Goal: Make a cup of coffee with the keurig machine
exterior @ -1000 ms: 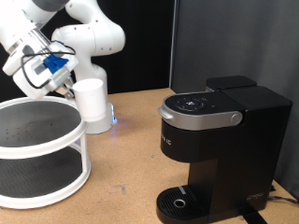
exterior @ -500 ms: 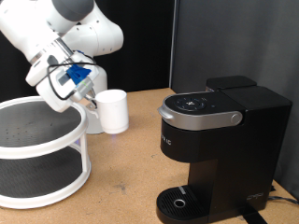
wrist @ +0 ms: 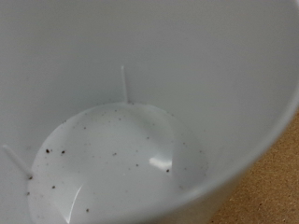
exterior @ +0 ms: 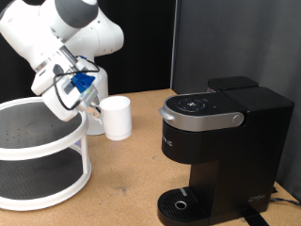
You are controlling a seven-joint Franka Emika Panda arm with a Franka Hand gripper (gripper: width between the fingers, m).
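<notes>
The gripper (exterior: 94, 106) sits at the cup's (exterior: 117, 117) side, on the exterior view's left of it, its fingers clamped on the handle. The handle itself is partly visible.

One cup: white, upright or close to it, hanging beside the gripper with its base well above the table (exterior: 132, 169). It is well to the exterior view's left of the machine (exterior: 214, 151) and just to the right of the shelf (exterior: 42, 151).

The wrist view is filled almost wholly by the cup's inside (wrist: 121, 159): pale walls, a round floor dotted with dark specks, and two thin pale lines running down the wall. No finger shows there. A sliver of brown table (wrist: 278, 187) is cut off at one corner.

One arm (exterior: 56, 38), white, its upper links cropped by the frame edge. One black machine with a silver handle (exterior: 199, 117), its lid down, its base reaching the bottom edge. One white two-tier round shelf, partly cropped at the left — nothing visible on its dark top tier.
</notes>
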